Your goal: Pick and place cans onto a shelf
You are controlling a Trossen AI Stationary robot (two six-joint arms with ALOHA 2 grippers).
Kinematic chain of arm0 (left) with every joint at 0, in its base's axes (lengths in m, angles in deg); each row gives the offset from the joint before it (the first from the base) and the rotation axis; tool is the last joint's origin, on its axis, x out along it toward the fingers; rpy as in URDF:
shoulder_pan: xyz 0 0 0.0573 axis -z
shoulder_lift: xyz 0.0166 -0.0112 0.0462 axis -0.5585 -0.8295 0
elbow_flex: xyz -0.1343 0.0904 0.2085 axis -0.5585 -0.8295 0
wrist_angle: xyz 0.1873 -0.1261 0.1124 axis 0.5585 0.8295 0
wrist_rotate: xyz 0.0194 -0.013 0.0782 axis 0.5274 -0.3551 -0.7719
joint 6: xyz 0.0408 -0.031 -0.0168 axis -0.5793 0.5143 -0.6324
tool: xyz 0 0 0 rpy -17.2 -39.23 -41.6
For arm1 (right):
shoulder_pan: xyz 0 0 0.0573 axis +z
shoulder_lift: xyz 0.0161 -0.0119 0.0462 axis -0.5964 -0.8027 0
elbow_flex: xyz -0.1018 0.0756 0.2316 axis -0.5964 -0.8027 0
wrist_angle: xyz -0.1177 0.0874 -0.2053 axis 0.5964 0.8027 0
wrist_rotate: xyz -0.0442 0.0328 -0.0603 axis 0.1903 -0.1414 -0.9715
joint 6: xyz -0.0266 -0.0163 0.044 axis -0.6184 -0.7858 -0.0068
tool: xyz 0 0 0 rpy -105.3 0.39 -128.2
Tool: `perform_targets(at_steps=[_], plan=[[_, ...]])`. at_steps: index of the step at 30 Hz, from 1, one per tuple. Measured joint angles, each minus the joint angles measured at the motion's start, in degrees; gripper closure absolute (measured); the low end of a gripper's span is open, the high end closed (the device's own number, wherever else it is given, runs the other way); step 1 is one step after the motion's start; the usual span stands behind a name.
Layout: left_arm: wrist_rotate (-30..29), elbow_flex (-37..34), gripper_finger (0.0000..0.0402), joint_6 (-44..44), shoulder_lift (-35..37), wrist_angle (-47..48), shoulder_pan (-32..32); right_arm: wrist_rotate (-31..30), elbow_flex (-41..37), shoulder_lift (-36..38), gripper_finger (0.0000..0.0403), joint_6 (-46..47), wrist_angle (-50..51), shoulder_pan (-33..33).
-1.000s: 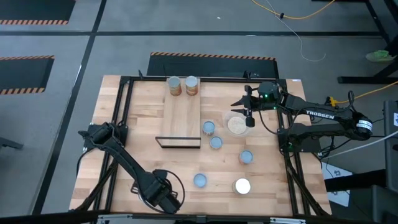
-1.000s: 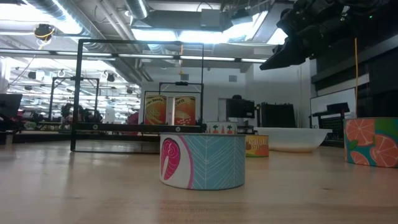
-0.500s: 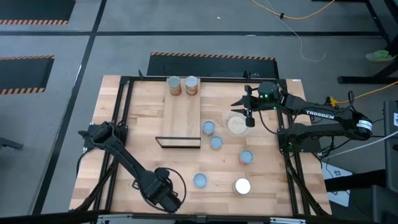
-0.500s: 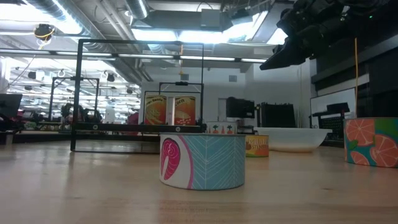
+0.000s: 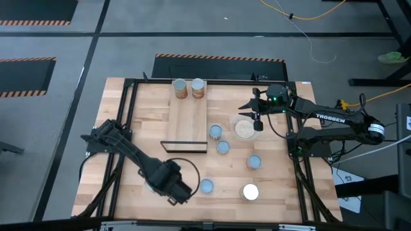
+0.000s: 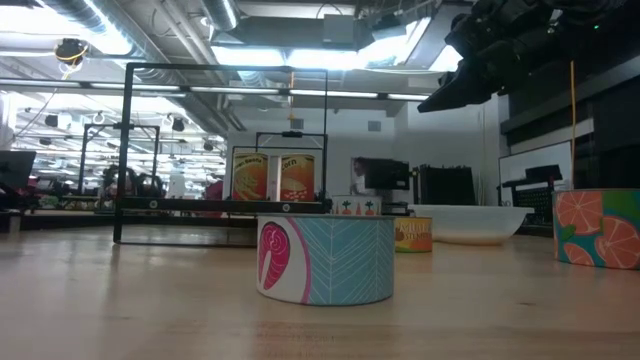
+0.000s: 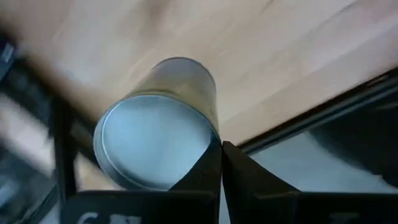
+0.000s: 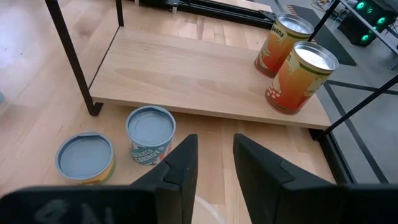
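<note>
Left gripper (image 5: 180,190) clenched on the rim of a lifted blue-topped can (image 5: 207,186) near the table's front edge, right gripper (image 5: 257,120) parted, hovering over the bowl (image 5: 245,129), two tall cans (image 5: 189,88) standing on the shelf (image 5: 187,119)

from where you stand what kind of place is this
Probably a robotics lab or workshop: a pale wooden tabletop inside a black metal frame, orange-and-black hazard-striped mats on the grey floor, a loose yellow cable, and exposed ceiling ducts.

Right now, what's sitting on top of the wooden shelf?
Two tall orange-labelled cans stand together at one end of the shelf; the rest of the board is bare. Beneath it is hidden.
</note>
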Motion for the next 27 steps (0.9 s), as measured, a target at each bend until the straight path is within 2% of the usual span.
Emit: perform_targets(at_steps=[7,15,23,27], plan=[[-9.1,5.3,0.0401,-5.4,2.6,0.3,-2.9,0.0,0.0,0.0,0.0295,0.0,0.3,0.0],[-17.9,12.8,0.0401,-20.8,4.0,0.0,-7.0,0.0,0.0,0.0,0.0295,0.0,0.4,0.0],[-25.5,23.9,0.0401,-38.2,4.5,0.0,-12.0,0.0,0.0,0.0,0.0295,0.0,0.4,0.0],[-28.4,23.3,0.0401,-46.5,6.5,0.3,-15.4,0.0,0.0,0.0,0.0295,0.0,0.4,0.0]])
